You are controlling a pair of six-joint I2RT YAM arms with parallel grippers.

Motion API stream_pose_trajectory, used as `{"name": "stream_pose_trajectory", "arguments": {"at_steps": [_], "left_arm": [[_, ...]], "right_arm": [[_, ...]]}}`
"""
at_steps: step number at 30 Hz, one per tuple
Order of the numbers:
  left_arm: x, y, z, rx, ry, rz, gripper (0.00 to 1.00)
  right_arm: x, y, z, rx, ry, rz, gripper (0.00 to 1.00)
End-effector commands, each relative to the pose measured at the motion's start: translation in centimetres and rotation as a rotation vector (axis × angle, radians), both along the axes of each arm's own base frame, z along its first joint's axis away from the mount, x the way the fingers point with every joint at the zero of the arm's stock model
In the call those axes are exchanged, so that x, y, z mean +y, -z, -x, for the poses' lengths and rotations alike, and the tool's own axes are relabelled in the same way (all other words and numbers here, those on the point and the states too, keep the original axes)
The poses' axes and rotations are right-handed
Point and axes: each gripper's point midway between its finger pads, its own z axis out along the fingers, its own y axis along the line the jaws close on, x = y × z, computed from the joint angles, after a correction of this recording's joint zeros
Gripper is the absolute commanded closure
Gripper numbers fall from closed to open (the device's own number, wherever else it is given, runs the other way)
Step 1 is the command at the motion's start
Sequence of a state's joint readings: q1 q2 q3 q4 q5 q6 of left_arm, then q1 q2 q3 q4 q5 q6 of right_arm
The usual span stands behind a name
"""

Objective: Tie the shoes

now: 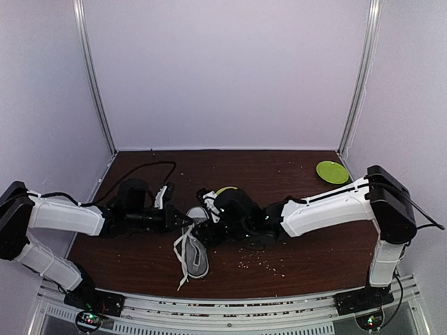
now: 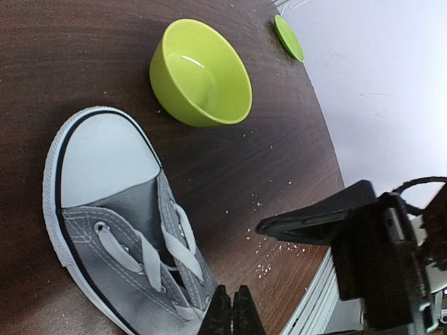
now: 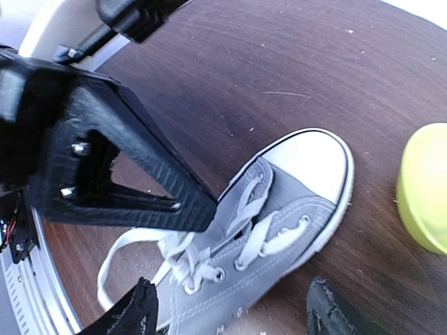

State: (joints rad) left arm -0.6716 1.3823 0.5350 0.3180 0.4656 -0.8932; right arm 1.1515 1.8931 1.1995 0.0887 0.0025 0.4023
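Top external view
Table: dark brown wooden table [image 1: 314, 244], scattered with pale crumbs [image 1: 262, 262].
Task's thing: grey sneaker [image 1: 198, 252] lies mid-table near the front, between the two arms. Its white laces [image 1: 184, 269] trail loose toward the near edge.
Left gripper [image 1: 187, 220]: reaches in from the left, with its tip at the sneaker's upper part. Its opening is too small to read here.
Right gripper [image 1: 213, 213]: comes in from the right, above the sneaker's far end. Its state is unclear from this angle.
Green bowl [image 1: 225, 190]: just behind the right gripper, mostly hidden.
Green plate [image 1: 332, 172]: far right corner, well apart from the rest.

Left wrist view
Tool: the left gripper's fingers are pressed tight together, right at the sneaker's laced throat. I cannot tell whether a lace is pinched.
Sneaker: white toe cap points toward the bowl, which stands upright close by without touching it.
Other tool: one black finger of the right gripper juts in from the right.

Right wrist view
Tool: the right gripper's fingers are spread wide and hold nothing, and the sneaker lies below the gap.
Left gripper: large and dark, its tip down at the laces.
Laces: untied, looping off the side.
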Motion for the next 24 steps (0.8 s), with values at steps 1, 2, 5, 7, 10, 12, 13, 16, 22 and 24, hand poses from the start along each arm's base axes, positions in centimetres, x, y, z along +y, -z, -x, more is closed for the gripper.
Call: {"name": "stream_pose_trajectory", "arguments": {"at_steps": [1, 2, 5, 7, 10, 12, 13, 16, 22, 24], "left_arm": [[-0.3, -1.4, -0.5, -0.058, -0.011, 0.034, 1.00], [-0.3, -1.4, -0.5, -0.060, -0.009, 0.035, 1.00], [-0.3, -1.4, -0.4, -0.063, -0.006, 0.034, 1.00], [-0.3, -1.4, -0.4, -0.068, -0.005, 0.032, 1.00], [-0.2, -1.3, -0.6, -0.069, -0.011, 0.031, 1.00], [-0.4, -1.5, -0.5, -0.070, -0.005, 0.041, 1.00], [-0.2, -1.4, -0.6, -0.072, -0.010, 0.037, 1.00], [-0.2, -1.7, -0.6, -0.082, -0.005, 0.028, 1.00], [-0.2, -2.1, -0.7, -0.082, -0.013, 0.049, 1.00], [-0.3, -2.2, -0.6, -0.085, -0.011, 0.046, 1.00]], "right_arm": [[-2.4, -1.5, 2.8, -0.034, -0.021, 0.145, 0.27], [-2.2, -1.7, 3.5, -0.037, -0.031, 0.167, 0.28], [-1.3, -0.6, 5.6, -0.032, -0.069, 0.250, 0.30], [-0.1, -0.2, 6.5, -0.051, -0.099, 0.286, 0.31], [1.7, 0.4, 7.2, -0.064, -0.142, 0.326, 0.36], [2.5, 0.9, 7.5, -0.060, -0.158, 0.342, 0.38], [2.8, 1.2, 7.5, -0.065, -0.168, 0.346, 0.39], [3.5, 2.1, 7.8, -0.059, -0.203, 0.356, 0.42], [4.7, 3.3, 7.4, -0.080, -0.223, 0.381, 0.42], [5.1, 3.6, 7.5, -0.084, -0.239, 0.381, 0.42]]}}
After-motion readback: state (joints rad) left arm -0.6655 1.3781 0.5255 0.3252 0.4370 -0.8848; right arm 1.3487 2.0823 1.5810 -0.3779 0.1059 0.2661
